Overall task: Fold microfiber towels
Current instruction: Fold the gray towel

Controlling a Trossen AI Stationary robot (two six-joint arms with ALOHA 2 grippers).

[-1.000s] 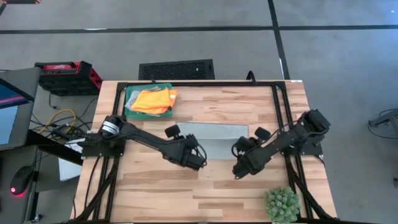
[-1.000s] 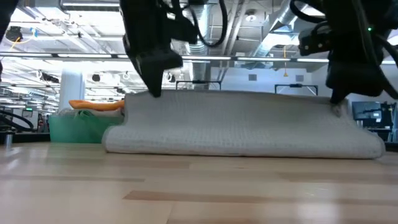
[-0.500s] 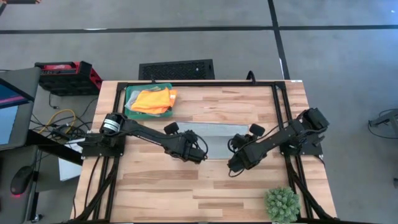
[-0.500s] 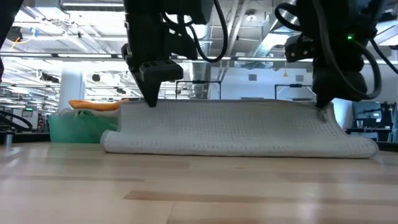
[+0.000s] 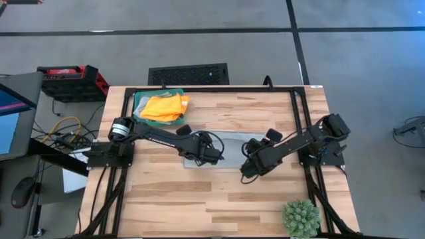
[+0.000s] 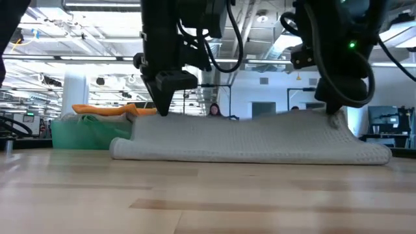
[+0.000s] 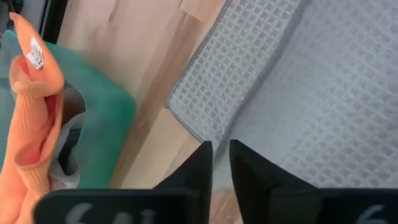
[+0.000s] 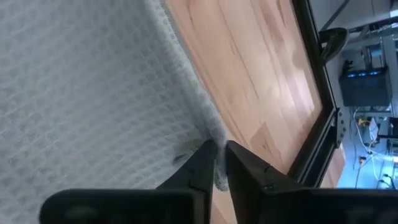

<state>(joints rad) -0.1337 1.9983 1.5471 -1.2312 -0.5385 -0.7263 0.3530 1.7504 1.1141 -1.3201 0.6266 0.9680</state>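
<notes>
My left end effector [image 5: 214, 154] sits on the left end of the pale grey towel [image 6: 253, 138], which is still being folded near the middle of the surface [image 5: 219, 199]; its fingers stand a narrow gap apart, and I cannot tell whether any cloth is caught between them. My right end effector [image 5: 247, 166] is at the towel's right end, fingers slightly parted with the towel's edge lying in the gap.

The risk I judge: if I lift away while the weave is snagged on a fingertip, the top layer could drag and the fold come undone, leaving the edges out of line.

The surface is pale wooden planking in a dark frame. At its far-left corner a green tray [image 5: 142, 101] holds the orange towel [image 5: 163, 107]; a spiky plant ball [image 5: 301, 218] sits at the near-right corner. Beyond is a bright hall with overhead ducting.
</notes>
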